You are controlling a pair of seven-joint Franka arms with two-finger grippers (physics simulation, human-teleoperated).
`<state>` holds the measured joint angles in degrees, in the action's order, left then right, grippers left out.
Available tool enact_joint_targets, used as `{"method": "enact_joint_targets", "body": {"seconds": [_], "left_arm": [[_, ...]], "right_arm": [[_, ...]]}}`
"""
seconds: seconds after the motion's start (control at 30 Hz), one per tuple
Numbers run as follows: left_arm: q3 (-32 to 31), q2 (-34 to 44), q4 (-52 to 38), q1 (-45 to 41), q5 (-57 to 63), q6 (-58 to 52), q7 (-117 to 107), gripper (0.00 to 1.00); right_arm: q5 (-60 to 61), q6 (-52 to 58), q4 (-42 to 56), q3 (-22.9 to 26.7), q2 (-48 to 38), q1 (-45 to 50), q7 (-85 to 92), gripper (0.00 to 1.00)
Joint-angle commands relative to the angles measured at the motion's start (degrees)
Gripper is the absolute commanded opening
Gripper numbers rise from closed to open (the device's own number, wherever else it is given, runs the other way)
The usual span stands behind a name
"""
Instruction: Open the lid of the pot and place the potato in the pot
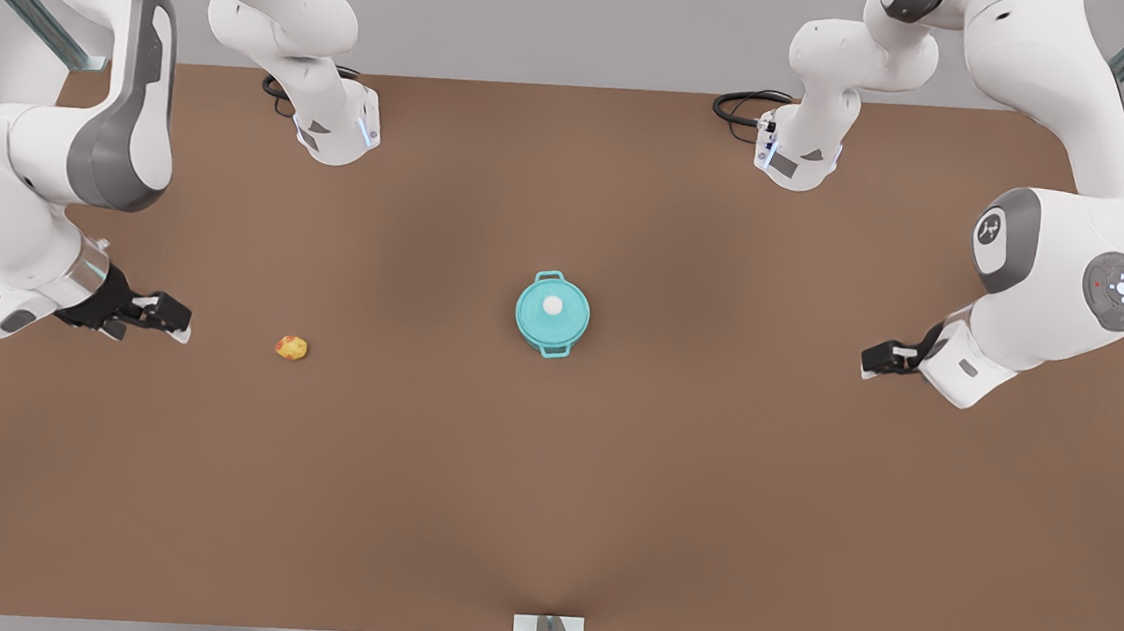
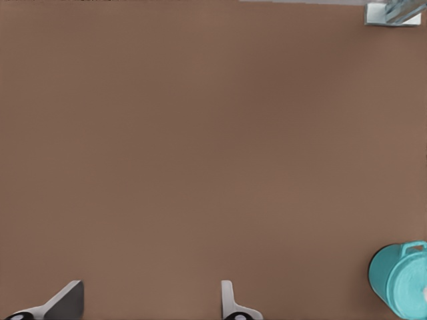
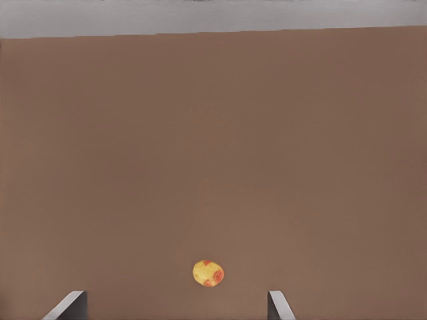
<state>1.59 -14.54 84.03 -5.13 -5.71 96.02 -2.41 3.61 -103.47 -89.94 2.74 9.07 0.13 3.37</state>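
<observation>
**Lid on the pot, potato out on the table, both grippers apart and empty**

The front view gives the whole brown table (image 1: 546, 515); the pot (image 1: 553, 317) sits near its centre with the pot lid (image 1: 552, 311) closed flat on it, white knob up; its two loop handles lie on a line running from about 12 o'clock to 6 o'clock in that view, tilted slightly; the potato (image 1: 292, 346) lies well apart from the pot, toward 8 o'clock of it.

The right gripper (image 1: 161, 316) hovers at the front view's left, near the potato, at its 9 o'clock; the right wrist view shows the potato (image 3: 208, 273) between and just ahead of the spread fingertips (image 3: 68, 305), nothing held.

The left gripper (image 1: 882, 359) hovers at the front view's right, well apart from the pot, at its 3 o'clock; the left wrist view catches the pot (image 2: 402, 280) with one handle, off to one side of the parted fingertips (image 2: 230, 301), nothing between them.
</observation>
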Motion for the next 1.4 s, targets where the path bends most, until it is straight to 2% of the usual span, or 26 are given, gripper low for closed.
{"method": "enact_joint_targets", "body": {"seconds": [0.0,0.07,0.1,0.2,0.27,0.37,0.43,0.57,0.7,0.77,0.9,1.03,1.2,1.23,1.3,1.37], "left_arm": [[0.0,0.0,0.1,-0.2,-0.4,2.4,-3.6,1.00],[-0.4,0.0,0.2,-0.7,-0.1,2.6,-3.3,1.00],[-1.1,0.0,1.0,-3.9,0.1,2.2,-4.5,1.00],[-1.8,0.0,0.6,-13.1,0.5,2.8,-11.5,1.00],[-2.2,-2.7,2.8,-27.2,1.9,4.4,-34.4,1.00],[-2.5,-8.3,2.1,-37.8,3.6,11.4,-57.2,1.00],[-2.5,-10.7,2.3,-39.0,3.3,14.3,-60.8,1.00],[-2.6,-16.0,2.3,-42.2,3.0,23.9,-71.4,1.00],[-2.5,-21.0,2.8,-45.8,3.8,33.4,-74.7,1.00],[-2.5,-22.0,2.8,-45.9,4.4,34.7,-74.6,1.00],[-2.6,-24.0,3.7,-46.1,8.8,35.4,-74.2,1.00],[-2.6,-23.2,9.6,-47.2,15.0,39.0,-74.1,1.00],[-2.6,-23.1,9.7,-47.3,15.0,39.1,-74.3,1.00],[-2.6,-23.2,9.7,-47.3,15.0,39.2,-74.3,0.95],[-2.6,-23.2,9.7,-47.3,15.0,39.1,-74.4,0.77],[-2.6,-23.2,9.7,-47.3,15.0,39.1,-74.4,0.49]], "right_arm": [[-1.9,-1.6,0.0,0.0,0.0,1.2,1.6,1.00],[-2.2,-0.9,0.0,0.0,0.3,1.8,2.2,1.00],[-3.9,1.4,0.0,0.0,0.4,4.6,5.1,1.00],[-6.3,5.3,0.1,-0.3,0.5,7.3,25.1,1.00],[-7.1,4.9,0.1,-0.2,0.9,6.9,44.8,1.00],[-8.1,3.0,0.2,-0.6,3.1,8.6,48.2,1.00],[-8.1,-1.4,-0.5,-0.6,5.0,8.5,49.6,1.00],[-8.1,-14.6,-13.9,-0.7,1.8,8.9,49.7,1.00],[-8.1,-22.8,-22.9,-0.7,-1.9,9.0,49.6,1.00],[-8.1,-27.0,-26.2,-0.7,-1.8,8.9,49.7,1.00],[-8.0,-29.3,-27.2,-0.8,1.3,10.3,49.7,1.00],[-8.2,-32.7,-28.0,-0.9,5.0,10.5,49.7,1.00],[-8.3,-32.6,-29.9,-0.9,6.9,10.3,53.8,1.00],[-8.3,-32.3,-30.0,-0.8,7.5,10.2,55.4,1.00],[-8.3,-32.3,-30.4,-0.5,8.3,9.9,57.3,1.00],[-8.2,-32.6,-30.4,-0.4,9.6,8.8,57.7,1.00]]}}
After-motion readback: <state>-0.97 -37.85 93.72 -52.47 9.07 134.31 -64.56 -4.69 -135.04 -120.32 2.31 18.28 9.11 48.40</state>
